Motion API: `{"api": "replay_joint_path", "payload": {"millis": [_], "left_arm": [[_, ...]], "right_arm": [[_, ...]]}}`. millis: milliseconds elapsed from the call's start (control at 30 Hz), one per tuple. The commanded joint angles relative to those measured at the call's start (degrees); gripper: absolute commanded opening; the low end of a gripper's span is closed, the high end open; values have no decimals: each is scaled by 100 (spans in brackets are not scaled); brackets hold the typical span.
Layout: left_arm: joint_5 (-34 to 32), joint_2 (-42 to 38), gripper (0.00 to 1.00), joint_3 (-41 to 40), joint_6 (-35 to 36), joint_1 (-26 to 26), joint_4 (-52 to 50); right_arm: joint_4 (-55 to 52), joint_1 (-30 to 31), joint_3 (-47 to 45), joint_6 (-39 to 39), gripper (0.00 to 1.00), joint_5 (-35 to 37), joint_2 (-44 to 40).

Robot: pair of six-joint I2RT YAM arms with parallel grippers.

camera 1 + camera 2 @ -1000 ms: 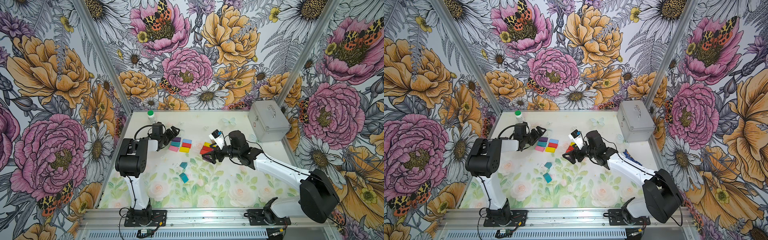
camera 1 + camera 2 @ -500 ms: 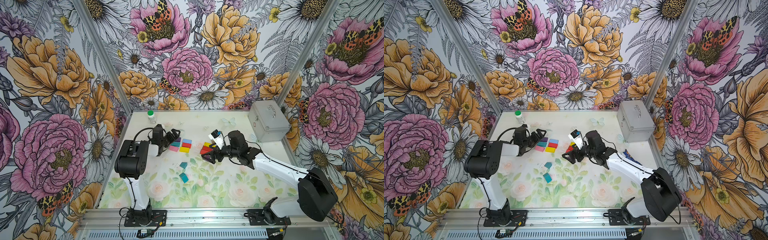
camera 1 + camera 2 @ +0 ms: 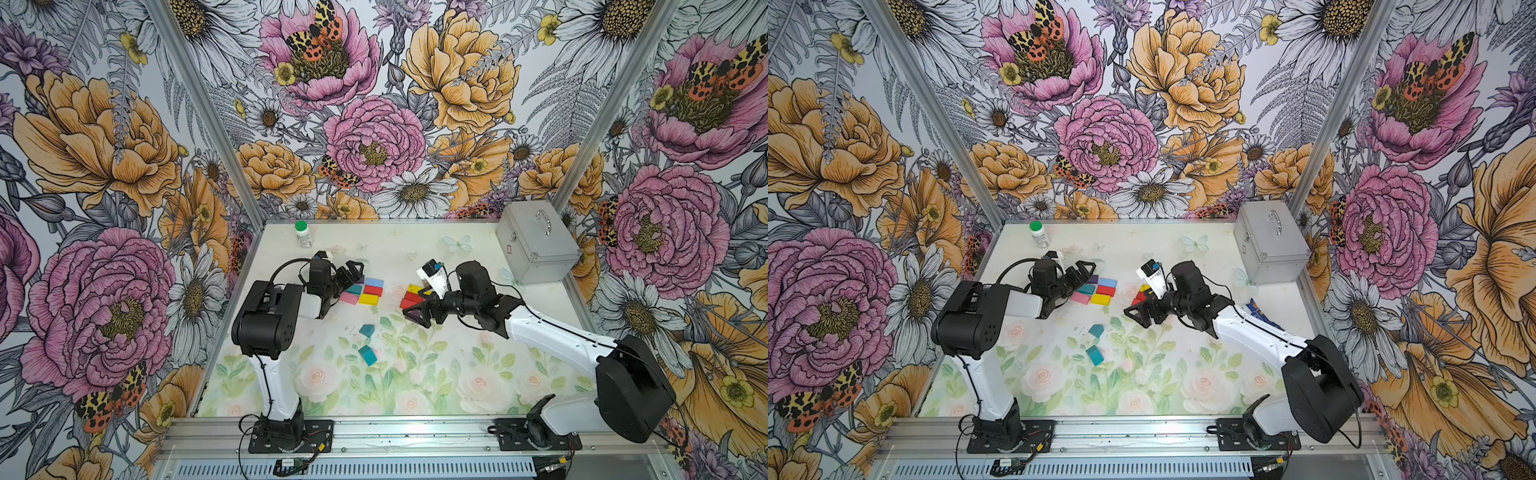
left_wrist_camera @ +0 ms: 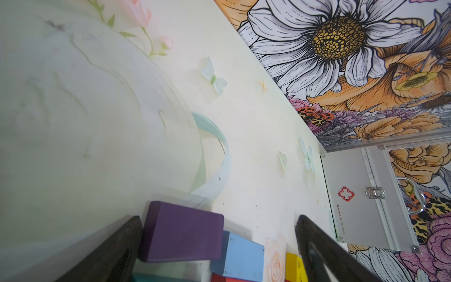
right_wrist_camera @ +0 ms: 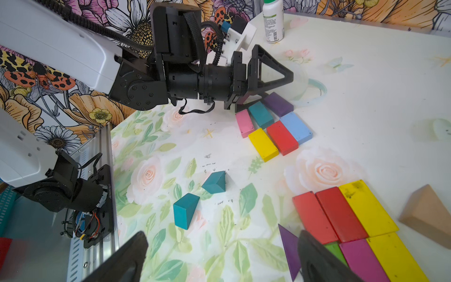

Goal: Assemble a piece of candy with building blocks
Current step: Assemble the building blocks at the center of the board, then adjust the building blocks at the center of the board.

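On the desk [image 3: 457, 374] our left jaws stand wide round the purple brick [image 4: 181, 232], likely squaring the candy's brick grid [image 5: 281, 136], our right jaws wide by the purple triangle [image 5: 290, 249].

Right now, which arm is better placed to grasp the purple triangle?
Right. The right gripper is open with the purple triangle beside one finger; the left gripper is away at the purple brick.

You saw the whole table [image 3: 457, 374] from high above its front edge; both close wrist views shared the purple brick [image 4: 180, 232].
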Motion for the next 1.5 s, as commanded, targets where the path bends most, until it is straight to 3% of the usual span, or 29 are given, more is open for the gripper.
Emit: {"api": "replay_joint_path", "payload": {"millis": [0,467,600,700,800,900,1000,1233,1467], "left_arm": [[-144,314,98,-264,-221,-146,-647],[-332,309,97,-196,-358,-255,-592],[-254,87,97,-128,-235,-74,-845],[-221,-413,97,97,204,85,-1660],[-328,-1078,97,631,953,82,-3247],[-521,-1479,97,1190,1635,-115,-4915],[-493,-1835,96,1237,1923,-312,-5920],[-802,-2431,94,444,1840,-1070,-6477],[-1261,-2133,92,433,1951,-1396,-6472]], "right_arm": [[112,-3,109,33,96,-20,50],[112,-9,91,22,96,-3,68],[112,-10,82,10,97,0,60],[112,-10,82,-1,97,13,59],[103,-10,74,-2,96,21,68],[101,-10,74,15,96,26,59],[103,-10,56,32,96,64,50],[94,16,4,136,96,132,-1],[94,77,-45,183,96,259,-29]]}}
